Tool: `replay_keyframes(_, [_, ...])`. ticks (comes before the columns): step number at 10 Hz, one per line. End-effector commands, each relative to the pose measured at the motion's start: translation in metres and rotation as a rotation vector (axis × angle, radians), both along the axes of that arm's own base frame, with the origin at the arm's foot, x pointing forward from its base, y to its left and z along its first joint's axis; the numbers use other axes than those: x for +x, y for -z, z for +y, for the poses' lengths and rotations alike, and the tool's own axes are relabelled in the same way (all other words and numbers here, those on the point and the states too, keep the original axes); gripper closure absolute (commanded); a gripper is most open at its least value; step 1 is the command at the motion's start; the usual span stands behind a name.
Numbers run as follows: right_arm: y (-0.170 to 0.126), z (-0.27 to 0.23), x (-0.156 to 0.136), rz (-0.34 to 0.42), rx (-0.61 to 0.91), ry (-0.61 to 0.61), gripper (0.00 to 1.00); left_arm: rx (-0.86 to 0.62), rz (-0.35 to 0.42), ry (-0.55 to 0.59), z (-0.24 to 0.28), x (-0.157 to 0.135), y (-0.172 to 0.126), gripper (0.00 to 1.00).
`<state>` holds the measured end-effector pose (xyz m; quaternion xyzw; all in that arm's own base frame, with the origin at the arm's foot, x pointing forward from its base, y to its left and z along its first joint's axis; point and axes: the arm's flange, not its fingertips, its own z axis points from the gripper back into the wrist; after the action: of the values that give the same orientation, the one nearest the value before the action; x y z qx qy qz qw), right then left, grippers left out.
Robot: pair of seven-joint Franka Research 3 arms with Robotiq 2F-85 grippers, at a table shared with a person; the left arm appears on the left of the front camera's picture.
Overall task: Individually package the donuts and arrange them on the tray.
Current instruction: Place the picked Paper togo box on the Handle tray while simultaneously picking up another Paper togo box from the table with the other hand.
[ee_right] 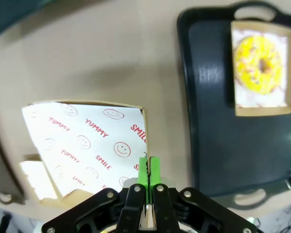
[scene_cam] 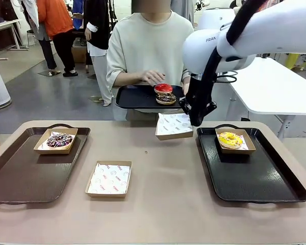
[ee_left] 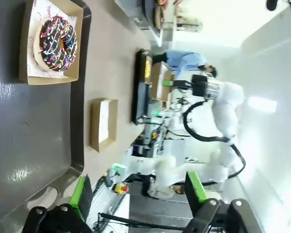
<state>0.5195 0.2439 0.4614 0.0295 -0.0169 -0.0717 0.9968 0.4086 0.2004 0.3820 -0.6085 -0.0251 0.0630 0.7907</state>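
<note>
one square cardboard box [scene_cam: 174, 126] pinched in right claw [ee_right: 147, 166]

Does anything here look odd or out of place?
An empty paper box hangs askew, pinched by one edge in the robot's right hand. On the person's tray, the red donut sits just behind a chocolate donut.

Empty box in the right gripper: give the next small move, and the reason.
Probably ease the box toward the person's tray and hold it level. The right gripper is shut on its rim, it is empty, and the red donut and chocolate donut there sit unboxed.
</note>
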Motion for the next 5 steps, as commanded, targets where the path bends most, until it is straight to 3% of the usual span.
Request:
replay_keyframes(1, [-0.01, 0.014, 0.023, 0.049, 0.018, -0.033, 1.0, -0.081, -0.017, -0.04, 0.015, -0.005, 0.008, 0.0])
replay_keyframes(5, [-0.008, 0.027, 0.044, 0.059, 0.02, -0.067, 1.0, -0.106, -0.005, -0.129, 0.034, -0.021, 0.016, 0.0])
